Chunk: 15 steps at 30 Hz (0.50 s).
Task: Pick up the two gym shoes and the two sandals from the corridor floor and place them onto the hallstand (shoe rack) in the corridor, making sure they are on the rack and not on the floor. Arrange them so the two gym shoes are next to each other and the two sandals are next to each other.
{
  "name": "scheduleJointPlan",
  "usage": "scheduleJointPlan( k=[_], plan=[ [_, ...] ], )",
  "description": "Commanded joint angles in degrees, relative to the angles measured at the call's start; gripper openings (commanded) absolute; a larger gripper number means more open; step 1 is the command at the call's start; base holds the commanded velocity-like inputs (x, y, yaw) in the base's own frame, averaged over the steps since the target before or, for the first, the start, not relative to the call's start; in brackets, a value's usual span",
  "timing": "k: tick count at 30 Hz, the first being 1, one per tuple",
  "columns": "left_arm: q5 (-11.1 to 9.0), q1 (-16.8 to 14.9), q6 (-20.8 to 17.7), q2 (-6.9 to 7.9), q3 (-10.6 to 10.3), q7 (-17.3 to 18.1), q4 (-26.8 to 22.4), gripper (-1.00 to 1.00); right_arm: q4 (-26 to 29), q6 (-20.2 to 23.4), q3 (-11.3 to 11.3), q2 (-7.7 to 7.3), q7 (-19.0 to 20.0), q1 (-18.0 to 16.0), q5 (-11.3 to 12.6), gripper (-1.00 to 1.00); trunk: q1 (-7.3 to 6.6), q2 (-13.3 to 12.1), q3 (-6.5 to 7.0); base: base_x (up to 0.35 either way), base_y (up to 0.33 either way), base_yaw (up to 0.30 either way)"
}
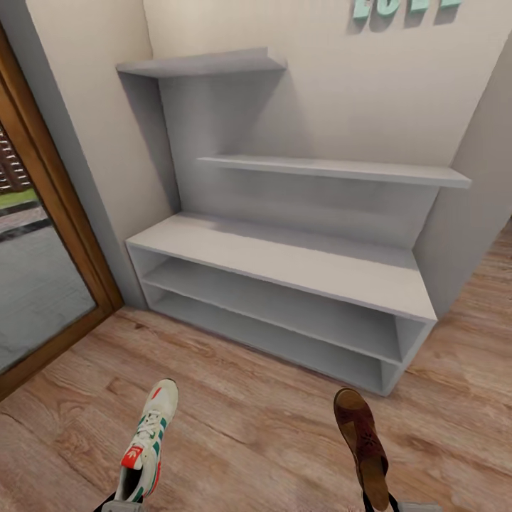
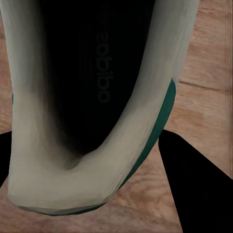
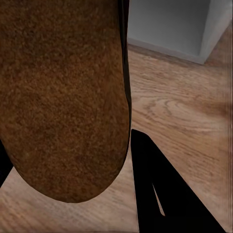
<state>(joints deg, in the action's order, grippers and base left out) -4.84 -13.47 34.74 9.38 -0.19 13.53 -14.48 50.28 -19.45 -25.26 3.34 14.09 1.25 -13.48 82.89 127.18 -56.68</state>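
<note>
The hallstand [image 1: 284, 256] stands in the corner against the back wall. Before it, over the corridor floor [image 1: 249, 419], a gym shoe [image 1: 146, 441] is left and a sandal [image 1: 361, 441] right, well apart.

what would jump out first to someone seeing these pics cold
The pale grey hallstand in the corner, its bench top and shelves bare, draws the eye first. Next, two shoes held out above the wood floor near the head view's lower edge: a white gym shoe with green stripes at the left arm and a brown sandal at the right, both toes toward the rack.
</note>
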Motion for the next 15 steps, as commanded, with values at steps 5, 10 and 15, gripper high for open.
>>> scheduleJointPlan(
  k=[5, 10, 15],
  plan=[
    [-0.5, 0.0, 0.1, 0.02, 0.0, 0.5, 0.0, -1.0, 0.1, -0.1, -0.3, 0.08, 0.4, 0.0, -0.1, -1.0, -0.01, 0.0, -0.04, -0.103, 0.097, -0.262],
    [-0.5, -0.1, 0.1, 0.02, 0.0, 0.5, 0.0, -1.0, 0.2, -0.1, -0.3, 0.08, 0.4, 0.0, -0.1, -1.0, -0.01, 0.0, -0.04, -0.21, 0.201, -0.262],
    [-0.5, 0.0, 0.1, 0.02, 0.0, 0.5, 0.0, -1.0, 0.2, -0.1, -0.3, 0.08, 0.4, 0.0, -0.1, -1.0, -0.01, 0.0, -0.04, -0.222, 0.228, -0.262]
  ],
)
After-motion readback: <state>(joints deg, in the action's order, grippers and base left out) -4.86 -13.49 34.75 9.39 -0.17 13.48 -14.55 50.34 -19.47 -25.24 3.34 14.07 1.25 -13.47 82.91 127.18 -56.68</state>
